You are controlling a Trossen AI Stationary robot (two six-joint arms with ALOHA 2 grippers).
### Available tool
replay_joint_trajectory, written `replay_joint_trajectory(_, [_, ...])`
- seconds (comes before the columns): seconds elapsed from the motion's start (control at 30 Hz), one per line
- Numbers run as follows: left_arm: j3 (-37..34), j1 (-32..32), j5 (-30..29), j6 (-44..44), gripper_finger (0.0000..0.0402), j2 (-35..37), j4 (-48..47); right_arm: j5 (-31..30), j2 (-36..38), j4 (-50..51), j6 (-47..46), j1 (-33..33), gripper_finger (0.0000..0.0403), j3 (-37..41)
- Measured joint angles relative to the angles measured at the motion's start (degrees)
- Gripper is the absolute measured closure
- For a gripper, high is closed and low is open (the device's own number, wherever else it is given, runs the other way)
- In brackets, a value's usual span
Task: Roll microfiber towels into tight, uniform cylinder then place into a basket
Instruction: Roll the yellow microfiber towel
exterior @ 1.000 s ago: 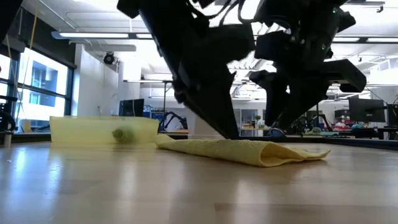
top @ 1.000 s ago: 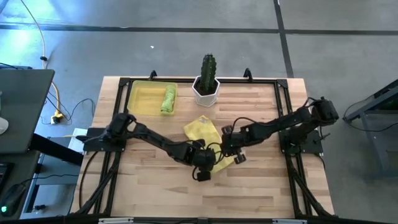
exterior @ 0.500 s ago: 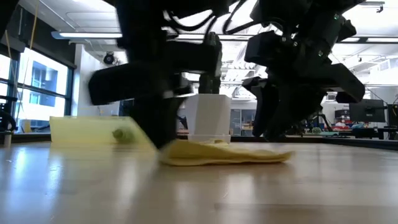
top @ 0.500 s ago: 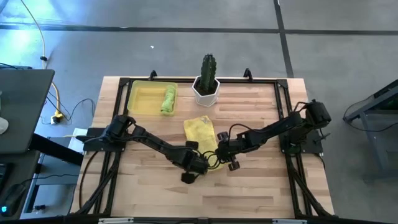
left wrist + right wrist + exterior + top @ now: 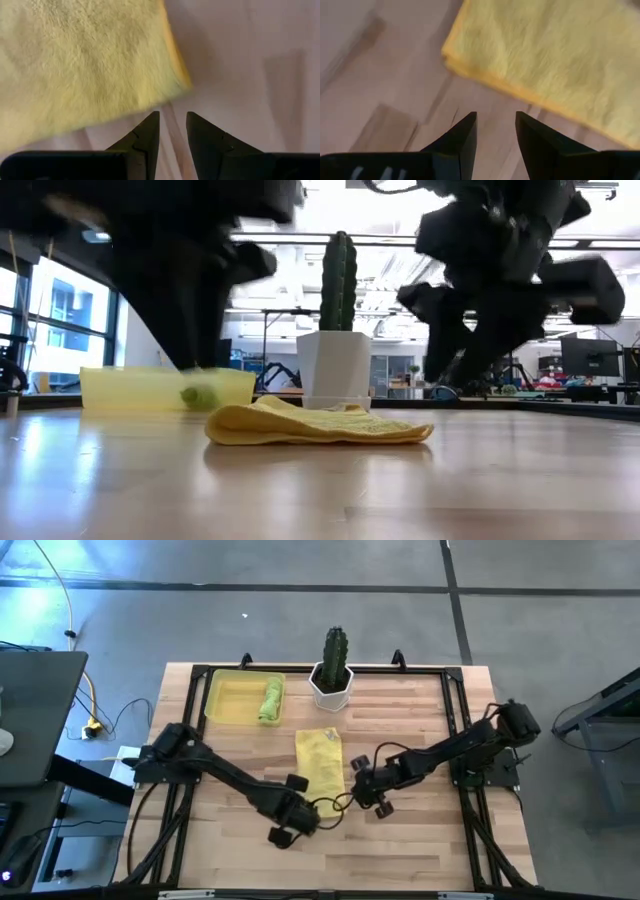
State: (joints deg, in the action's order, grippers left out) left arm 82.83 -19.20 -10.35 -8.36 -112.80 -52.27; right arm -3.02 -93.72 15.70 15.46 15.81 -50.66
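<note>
The fingers of both grippers stand a little apart with nothing between them, as I read it from the two wrist views: the left gripper (image 5: 172,131) shows a narrow gap over bare wood just short of the pale yellow towel (image 5: 321,762), and the right gripper (image 5: 495,132) shows a somewhat wider gap, also over bare wood, near a folded corner of that towel. From above, I see the left gripper (image 5: 296,812) raised above the table (image 5: 420,730), near the front left corner of the yellow towel but not touching it, and the right gripper (image 5: 362,786) just beside the towel's right edge, apart from it. The towel lies folded into a long flat strip near the middle of the table, not rolled; in the low view it sits as a low, rumpled pad (image 5: 315,423) on the wood. The lime green towel (image 5: 270,699) is rolled and lies inside the yellow basket (image 5: 228,700) at the far left of the table. Beside the basket stands a white pot with a cactus (image 5: 333,670).
</note>
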Motion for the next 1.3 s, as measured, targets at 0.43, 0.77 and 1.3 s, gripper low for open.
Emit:
replay_joint_trajectory(0.43, [-13.71,-1.36,-6.24,-5.01,0.0314,22.51,-0.57,-2.51,14.95,5.74,-6.59,-1.2,0.0274,4.08])
replay_joint_trajectory(0.77, [-47.5,1.77,-6.69,-7.97,0.0314,39.19,54.09,-3.89,22.01,-31.43,-15.4,-1.71,0.0274,26.8])
replay_joint_trajectory(1.3, [-52.66,2.49,-5.99,-6.44,0.0266,27.6,67.21,-4.28,7.83,-39.6,-4.13,-0.42,0.0268,21.16])
